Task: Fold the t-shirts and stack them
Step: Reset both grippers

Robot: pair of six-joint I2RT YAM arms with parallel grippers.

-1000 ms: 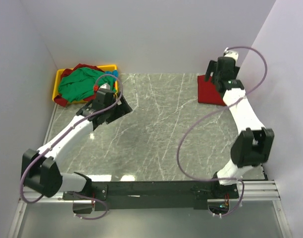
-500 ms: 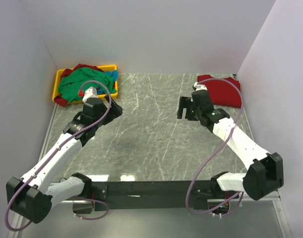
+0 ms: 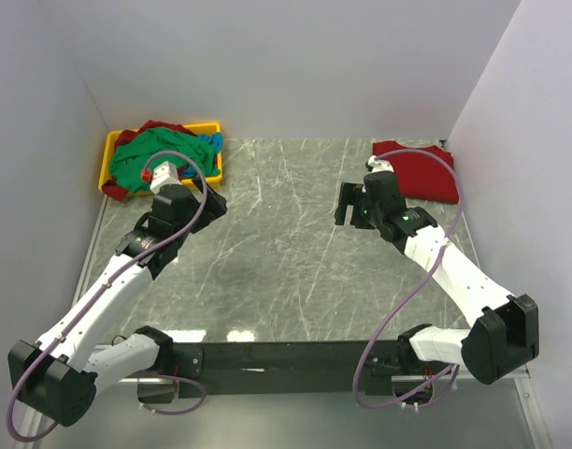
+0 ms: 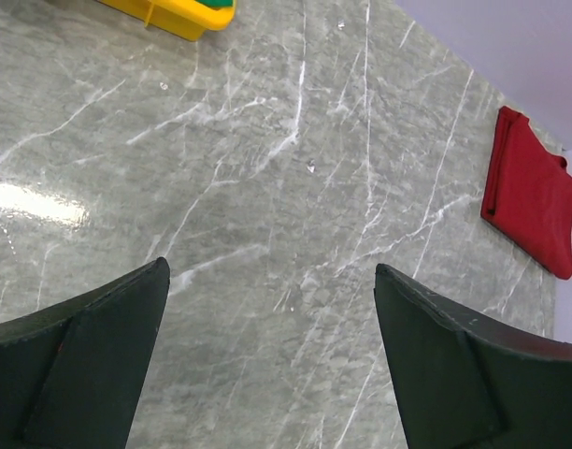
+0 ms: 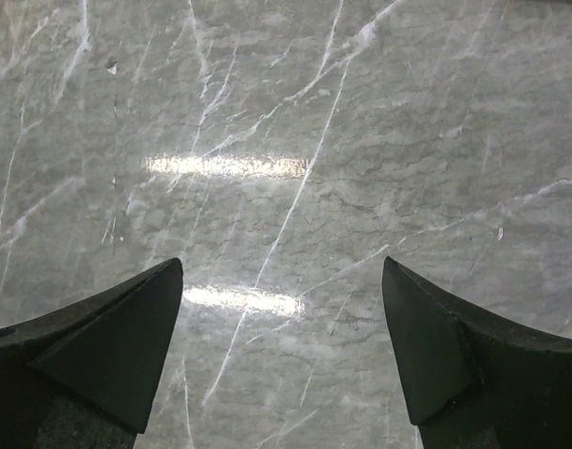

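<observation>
A deep red t-shirt (image 3: 417,172) lies folded flat at the back right of the marble table; it also shows in the left wrist view (image 4: 529,192). A green t-shirt (image 3: 146,154) is heaped on red and blue shirts in the yellow tray (image 3: 109,150) at the back left. My left gripper (image 3: 214,203) hovers beside the tray's near right corner, open and empty (image 4: 272,271). My right gripper (image 3: 341,206) hovers over bare marble left of the folded shirt, open and empty (image 5: 281,267).
White walls close in the table at the back, left and right. The yellow tray's corner (image 4: 178,11) shows at the top of the left wrist view. Purple cables loop off both arms. A black rail (image 3: 295,355) runs along the near edge.
My right arm has left the folded red shirt and swung left and nearer over the table. My left arm has drawn its wrist back toward the tray.
</observation>
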